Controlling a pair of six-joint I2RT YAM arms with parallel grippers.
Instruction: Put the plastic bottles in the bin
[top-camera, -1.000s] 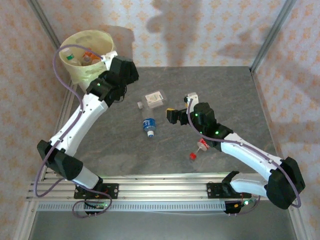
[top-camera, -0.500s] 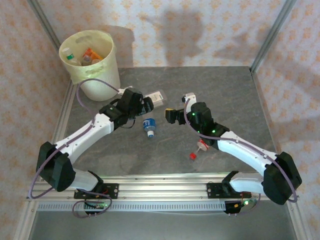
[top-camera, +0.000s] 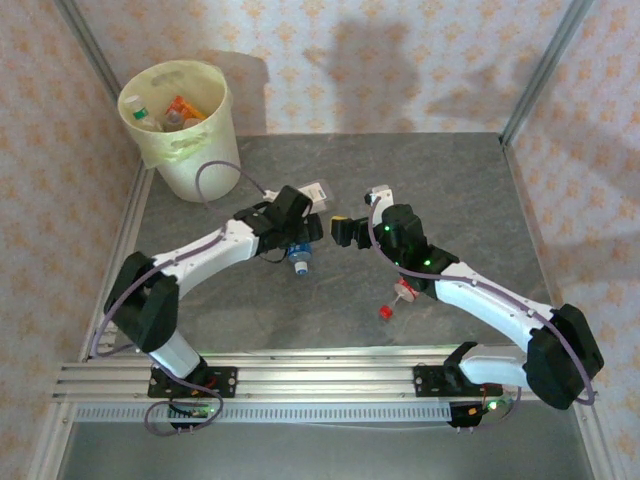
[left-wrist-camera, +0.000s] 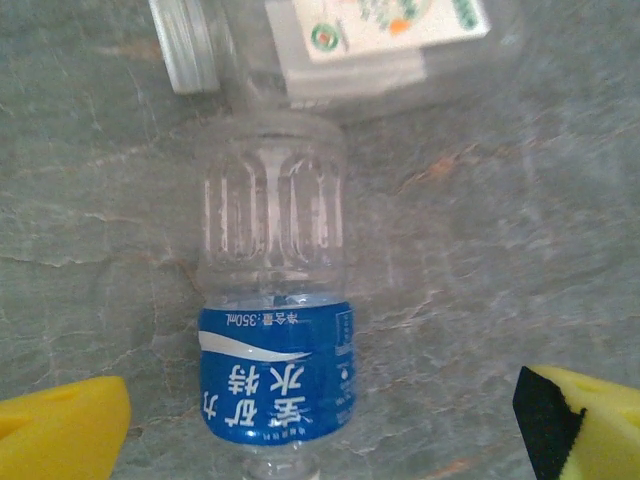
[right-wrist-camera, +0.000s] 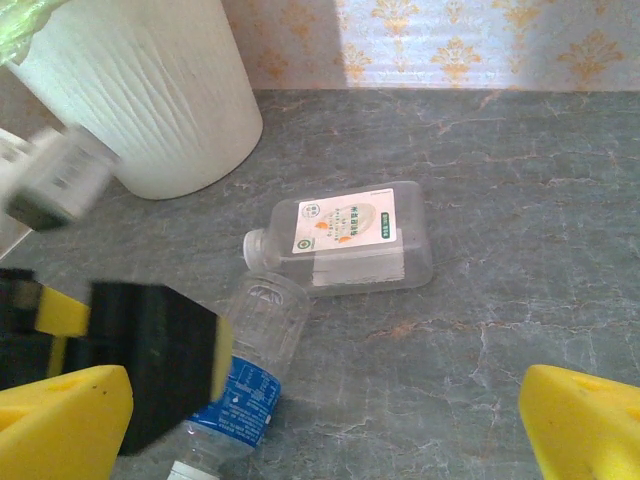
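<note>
One blue-labelled water bottle (left-wrist-camera: 272, 330), lying at the middle of the table (top-camera: 460, 190), well apart from the bin (top-camera: 205, 150) at its far left corner; left pincer (left-wrist-camera: 320, 425) released, poised astride it; advised: lower squarely, clench across the label band, clear of the neighbouring square bottle (left-wrist-camera: 370, 40).

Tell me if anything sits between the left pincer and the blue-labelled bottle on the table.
Nothing visible does. The left pincer hangs open over the blue-labelled bottle, one finger on each side, with only bare table in the gaps. The white-labelled bottle lies beyond the bottle's base, outside that gap.
</note>
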